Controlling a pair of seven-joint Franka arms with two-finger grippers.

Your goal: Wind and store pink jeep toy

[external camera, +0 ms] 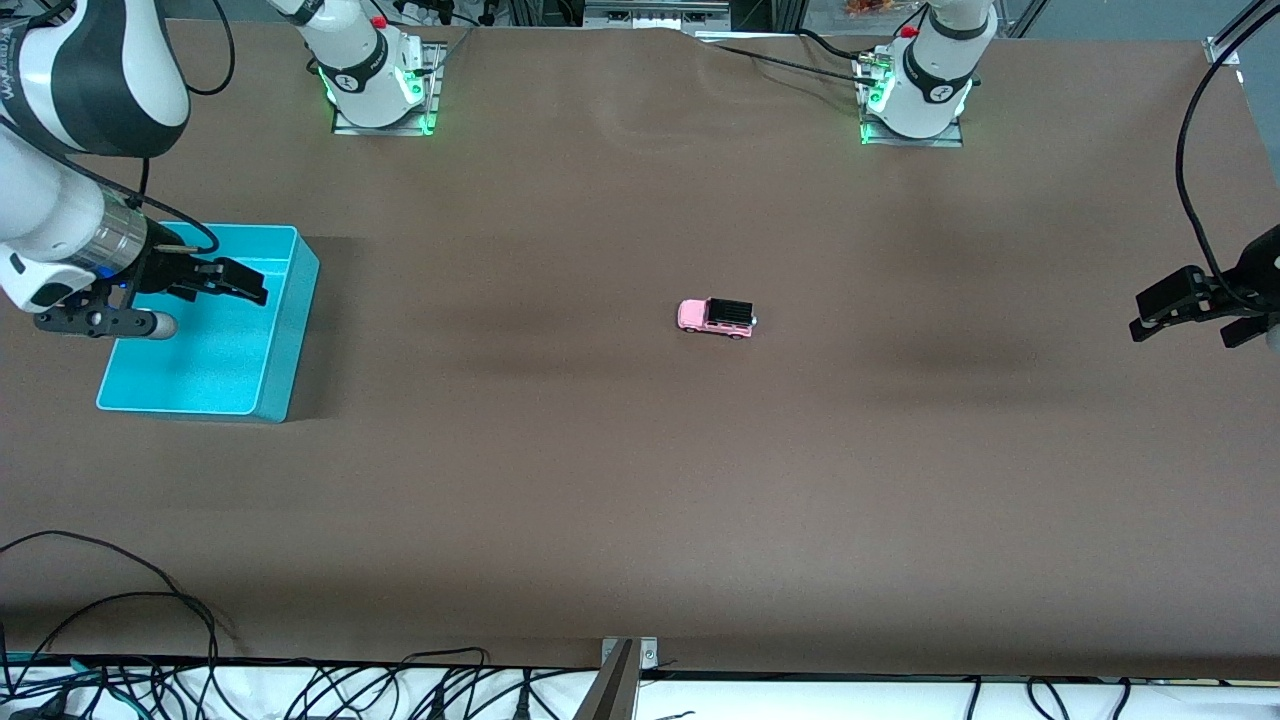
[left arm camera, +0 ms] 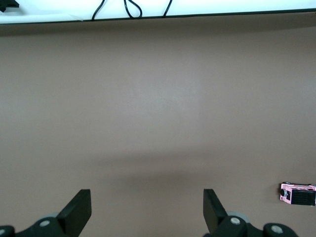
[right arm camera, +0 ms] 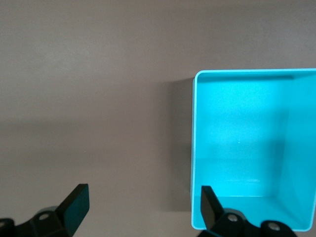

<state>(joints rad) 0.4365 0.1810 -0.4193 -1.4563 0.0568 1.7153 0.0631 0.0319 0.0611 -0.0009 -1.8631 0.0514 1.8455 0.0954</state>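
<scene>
The pink jeep toy [external camera: 716, 317], tiny with a black roof, stands on its wheels on the brown table near the middle; it also shows at the edge of the left wrist view [left arm camera: 297, 194]. The turquoise bin [external camera: 290, 330] stands open and empty at the right arm's end of the table and fills one side of the right wrist view [right arm camera: 242, 148]. My right gripper [external camera: 255, 283] is open and empty in the air over the bin's edge [right arm camera: 143, 197]. My left gripper [external camera: 1185, 330] is open and empty above bare table at the left arm's end [left arm camera: 146, 202], well away from the jeep.
Both arm bases [external camera: 375, 80] [external camera: 915, 90] stand at the table's edge farthest from the front camera. Loose black cables [external camera: 150, 680] and a metal bracket [external camera: 625, 665] lie along the edge nearest the camera. A cable [external camera: 1190, 150] hangs by the left arm.
</scene>
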